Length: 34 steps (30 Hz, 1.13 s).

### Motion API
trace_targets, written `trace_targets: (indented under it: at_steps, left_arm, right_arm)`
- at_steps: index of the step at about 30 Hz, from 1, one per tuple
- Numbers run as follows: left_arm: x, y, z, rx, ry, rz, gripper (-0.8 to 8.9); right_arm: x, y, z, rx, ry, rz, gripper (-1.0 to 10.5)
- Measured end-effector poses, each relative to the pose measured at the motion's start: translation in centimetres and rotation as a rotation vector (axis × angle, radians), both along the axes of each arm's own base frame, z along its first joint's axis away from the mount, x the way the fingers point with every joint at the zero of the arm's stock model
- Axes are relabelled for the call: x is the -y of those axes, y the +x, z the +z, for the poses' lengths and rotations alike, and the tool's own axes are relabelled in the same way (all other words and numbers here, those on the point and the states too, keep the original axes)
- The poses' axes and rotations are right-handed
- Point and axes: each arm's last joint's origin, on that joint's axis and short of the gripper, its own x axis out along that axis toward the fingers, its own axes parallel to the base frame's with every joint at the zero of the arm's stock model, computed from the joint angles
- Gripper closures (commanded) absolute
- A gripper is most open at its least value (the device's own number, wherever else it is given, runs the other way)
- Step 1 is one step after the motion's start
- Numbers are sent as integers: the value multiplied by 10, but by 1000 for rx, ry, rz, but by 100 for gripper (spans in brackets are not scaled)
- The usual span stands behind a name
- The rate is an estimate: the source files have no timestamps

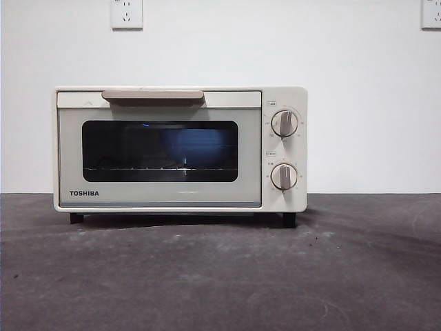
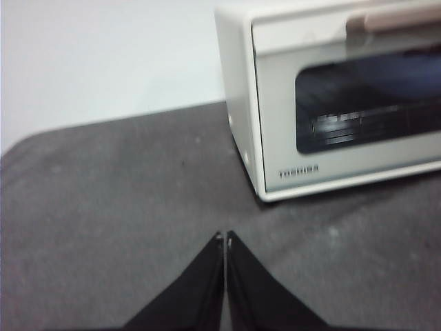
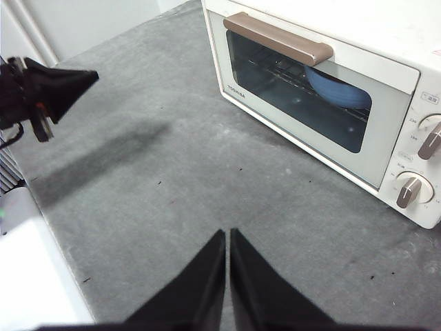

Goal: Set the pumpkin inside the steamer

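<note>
The steamer (image 1: pixel 179 196) is a cream-white TOSHIBA box standing at the back of the table, its dark glass door closed and the bar handle (image 1: pixel 153 95) at the top. The pumpkin is out of view in every frame. My left gripper (image 2: pixel 224 236) is shut and empty, hovering over the mat off the steamer's (image 2: pixel 275 103) left front corner. My right gripper (image 3: pixel 227 233) is also shut and empty, above the mat in front of the steamer (image 3: pixel 386 41). The right wrist view catches the left gripper (image 3: pixel 94 74) off to the side.
A blue bowl (image 3: pixel 337 89) rests on the wire rack behind the glass. Two round knobs (image 1: pixel 284 123) (image 1: pixel 284 176) sit on the steamer's right panel. A dark grey mat (image 1: pixel 220 276) covers the table in front, and a white wall stands behind.
</note>
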Motion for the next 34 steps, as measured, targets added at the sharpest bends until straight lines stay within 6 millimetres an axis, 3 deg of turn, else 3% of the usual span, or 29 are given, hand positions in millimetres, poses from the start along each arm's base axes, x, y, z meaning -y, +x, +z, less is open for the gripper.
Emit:
trace_targets:
  at_steps: [5, 34]
  left_arm:
    - [0, 0, -8, -52, -2, 1, 795]
    - [0, 1, -9, -48, -2, 0, 795]
  right_arm:
    - [0, 0, 0, 0, 0, 0, 940]
    - [0, 0, 0, 0, 0, 0, 940]
